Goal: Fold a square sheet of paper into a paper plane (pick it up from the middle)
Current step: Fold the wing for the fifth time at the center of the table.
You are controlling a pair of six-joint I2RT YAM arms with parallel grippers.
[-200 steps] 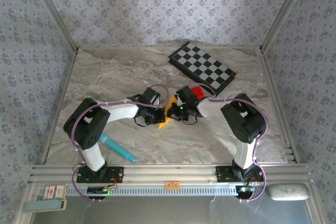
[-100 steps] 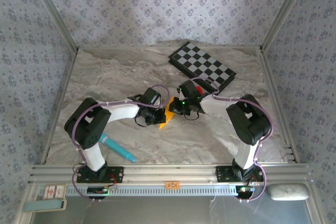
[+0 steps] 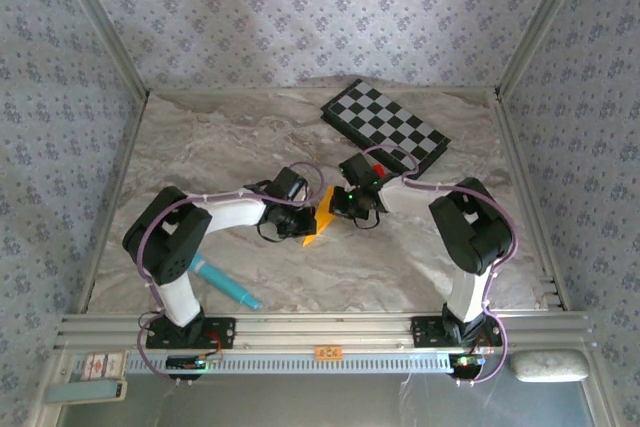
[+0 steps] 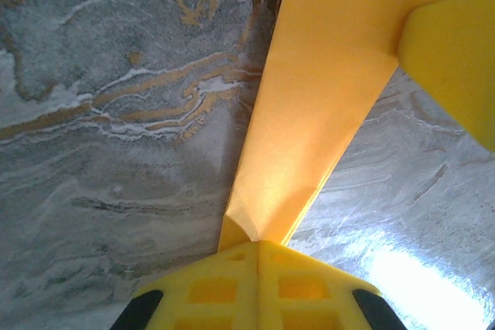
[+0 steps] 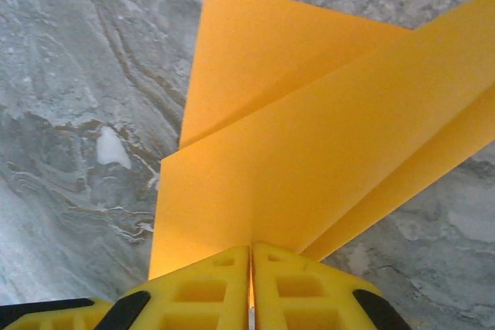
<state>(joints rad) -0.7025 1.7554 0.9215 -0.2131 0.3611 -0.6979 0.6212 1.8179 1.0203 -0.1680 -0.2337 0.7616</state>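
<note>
over the table (image 3: pixel 200 147), left tool (image 4: pixel 257 246) and right tool (image 5: pixel 251 251) pinching paper plane (image 3: pixel 318 222) (creased)

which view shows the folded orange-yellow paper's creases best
Right wrist view: the folded orange-yellow paper shows overlapping flaps up close. Left wrist shows one narrow strip; top view, a tiny wedge.

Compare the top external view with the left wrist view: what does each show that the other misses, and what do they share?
Top external adds the wider scene: the checkerboard, the red block and a teal pen-like tool. Left wrist adds close detail: the left gripper pinched shut on a folded edge of the paper plane. Shared: the orange-yellow paper and the marble table.
</note>
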